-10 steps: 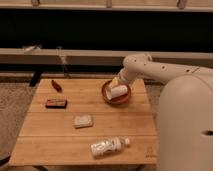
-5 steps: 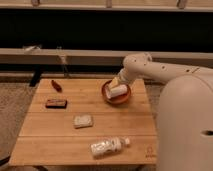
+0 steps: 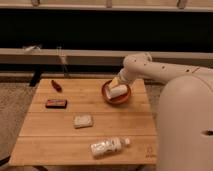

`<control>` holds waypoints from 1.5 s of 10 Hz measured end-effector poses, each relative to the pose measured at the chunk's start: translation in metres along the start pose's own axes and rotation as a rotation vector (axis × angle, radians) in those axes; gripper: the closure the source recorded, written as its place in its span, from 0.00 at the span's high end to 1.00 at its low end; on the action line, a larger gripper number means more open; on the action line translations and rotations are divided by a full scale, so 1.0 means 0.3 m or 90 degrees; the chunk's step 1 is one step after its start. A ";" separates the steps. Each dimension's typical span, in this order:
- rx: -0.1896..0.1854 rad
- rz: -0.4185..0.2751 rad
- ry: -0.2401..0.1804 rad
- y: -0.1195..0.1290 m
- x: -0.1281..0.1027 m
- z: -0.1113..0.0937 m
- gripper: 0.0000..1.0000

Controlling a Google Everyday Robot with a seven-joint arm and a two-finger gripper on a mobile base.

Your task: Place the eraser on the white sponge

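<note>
The eraser is a dark flat block with a red edge, lying on the left side of the wooden table. The white sponge lies flat near the table's middle, to the right of and nearer than the eraser. My gripper is at the end of the white arm, down in or just over the red bowl at the table's far right. It is well away from both the eraser and the sponge.
A small red object lies at the table's far left. A clear plastic bottle lies on its side near the front edge. A pale object sits in the bowl by the gripper. A low ledge runs behind the table.
</note>
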 end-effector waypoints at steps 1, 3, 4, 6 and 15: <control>0.000 0.000 0.000 0.000 0.001 0.001 0.78; -0.008 -0.026 -0.010 0.029 -0.002 -0.009 0.78; -0.012 -0.069 -0.020 0.075 0.000 -0.019 0.78; -0.030 -0.164 -0.031 0.239 -0.004 -0.010 0.78; -0.139 -0.622 0.036 0.875 0.017 0.136 0.78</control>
